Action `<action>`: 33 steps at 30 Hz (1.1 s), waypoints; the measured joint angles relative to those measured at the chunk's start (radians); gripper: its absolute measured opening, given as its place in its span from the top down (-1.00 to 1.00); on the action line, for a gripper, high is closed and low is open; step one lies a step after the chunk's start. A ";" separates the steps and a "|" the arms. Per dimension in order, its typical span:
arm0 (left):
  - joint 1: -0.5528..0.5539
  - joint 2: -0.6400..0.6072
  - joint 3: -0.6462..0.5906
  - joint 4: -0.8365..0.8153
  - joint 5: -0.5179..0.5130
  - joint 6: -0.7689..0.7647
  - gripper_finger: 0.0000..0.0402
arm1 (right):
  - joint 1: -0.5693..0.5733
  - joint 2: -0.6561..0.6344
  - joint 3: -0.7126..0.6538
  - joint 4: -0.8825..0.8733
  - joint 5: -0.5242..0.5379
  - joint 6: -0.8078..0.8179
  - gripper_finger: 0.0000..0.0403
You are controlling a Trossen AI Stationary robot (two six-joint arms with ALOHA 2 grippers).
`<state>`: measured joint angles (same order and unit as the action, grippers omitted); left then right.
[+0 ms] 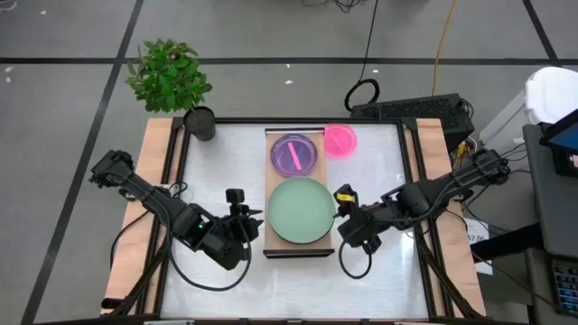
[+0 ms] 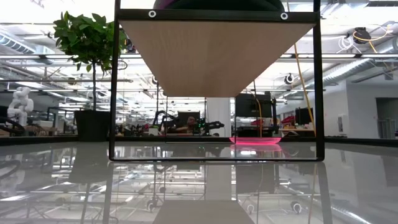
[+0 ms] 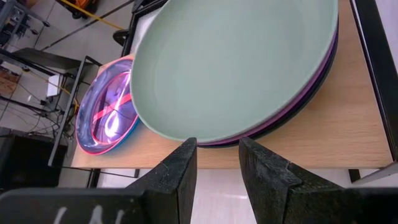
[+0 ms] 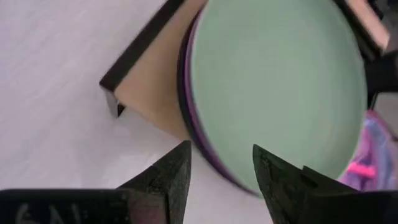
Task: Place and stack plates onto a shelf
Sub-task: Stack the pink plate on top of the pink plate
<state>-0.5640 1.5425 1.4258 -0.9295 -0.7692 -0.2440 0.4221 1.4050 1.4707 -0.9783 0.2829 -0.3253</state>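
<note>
Two end effectors flank the shelf (image 1: 299, 194), and both stand released, nothing between their fingers. On the left, the left end effector (image 1: 248, 219) sits just beside the stack's edge, fingers parted and empty in the left wrist view (image 3: 217, 171). On the right, the right end effector (image 1: 346, 215) hangs at the opposite rim, fingers spread and clear of the plates in its own view (image 4: 217, 174).

Between them lies the sage-green plate (image 1: 301, 210), topping a stack on the near end of the shelf, with purple and dark rims peeking out beneath it. Beyond the stack, farther from both end effectors, a translucent purple plate (image 1: 294, 154) with pink streaks rests on the shelf's far end. Off the shelf altogether, a pink plate (image 1: 340, 140) sits on the white surface (image 1: 379, 280), on the right end effector's side and well ahead of it.

My read: the green plate looks delivered, so this stacking step seems finished. That pink plate appears to be what's left. Next move calls for the right arm to reach forward, get its fingers over the thin rim, and carry it onto the shelf.
</note>
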 joint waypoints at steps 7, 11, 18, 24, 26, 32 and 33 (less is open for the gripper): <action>0.000 0.000 0.000 0.000 0.000 0.006 0.37 | -0.001 -0.105 -0.153 0.056 0.108 0.184 0.23; 0.003 0.000 0.000 0.000 0.000 0.014 0.37 | -0.004 -0.183 -0.261 0.074 0.278 0.317 0.23; 0.006 0.000 0.000 0.000 0.000 0.049 0.37 | -0.103 -0.275 -0.536 0.291 0.494 0.292 0.23; 0.030 0.000 0.000 -0.004 -0.001 0.081 0.37 | -0.276 -0.287 -0.725 0.533 0.442 0.134 0.33; 0.039 0.000 0.000 -0.014 -0.001 0.082 0.37 | -0.331 -0.287 -0.774 0.605 0.396 0.097 0.36; 0.056 -0.001 -0.005 -0.088 -0.035 0.044 0.37 | -0.480 -0.306 -0.895 0.822 0.236 -0.026 0.39; 0.057 -0.004 -0.016 -0.090 -0.045 0.039 0.37 | -0.503 -0.311 -0.911 0.855 0.201 -0.041 0.39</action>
<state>-0.5074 1.5384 1.4101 -1.0190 -0.8145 -0.2046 -0.0811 1.0945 0.5595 -0.1231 0.4843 -0.3666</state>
